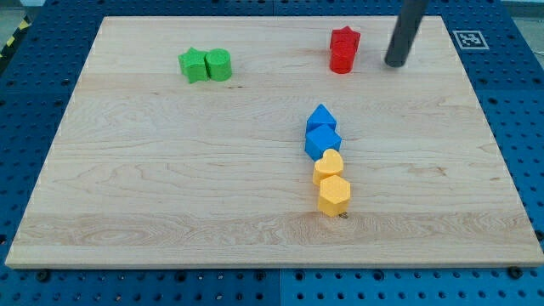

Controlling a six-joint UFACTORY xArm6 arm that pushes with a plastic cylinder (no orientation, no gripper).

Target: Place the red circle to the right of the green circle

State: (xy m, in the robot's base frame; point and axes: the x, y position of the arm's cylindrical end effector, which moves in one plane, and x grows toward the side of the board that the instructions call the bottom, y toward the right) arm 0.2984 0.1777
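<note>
Your tip has no jaws and sits right of the 2 touching reds near the top edge: red circle, red star. Pushing toward the green circle could drag both.

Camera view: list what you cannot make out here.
- Red blocks: two, one behind the other; the front one hides part of the rear, but the front one is clearly the circle.
- Green blocks: touching side by side; the shapes are clear, star on the left, circle on the right.
- Rod: cut off by the view's top edge; the arm is unseen.
- My tip: right of the red blocks, apart from them; contact with the board cannot be judged.
</note>
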